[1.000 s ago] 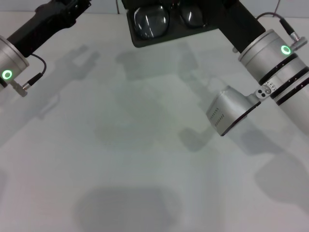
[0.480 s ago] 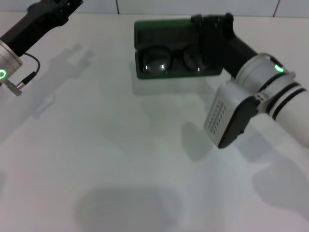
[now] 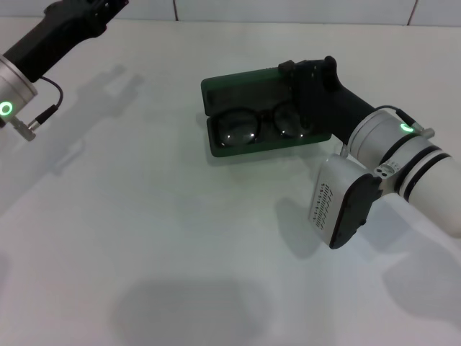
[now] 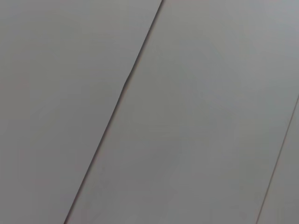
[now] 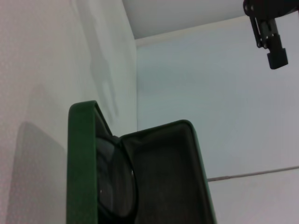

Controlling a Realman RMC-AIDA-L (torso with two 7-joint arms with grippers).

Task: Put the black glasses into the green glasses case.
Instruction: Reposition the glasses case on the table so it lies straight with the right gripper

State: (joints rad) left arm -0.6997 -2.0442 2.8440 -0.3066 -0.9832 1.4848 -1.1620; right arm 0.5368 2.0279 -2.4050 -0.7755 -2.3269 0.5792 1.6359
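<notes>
— Where are the black glasses (image 3: 261, 125)?

— Inside the green glasses case (image 3: 238, 84), lying lenses up in its lower half. The case is held open above the white table (image 3: 166, 238), lid raised behind the glasses.

— And the right gripper (image 3: 311, 72)?

— At the case's right end, over the right lens and the lid's edge. Its fingers are pinching the case.

— The left gripper (image 3: 108, 6)?

— Well apart from the case, up at the table's far left corner. Its fingers are open.
</notes>
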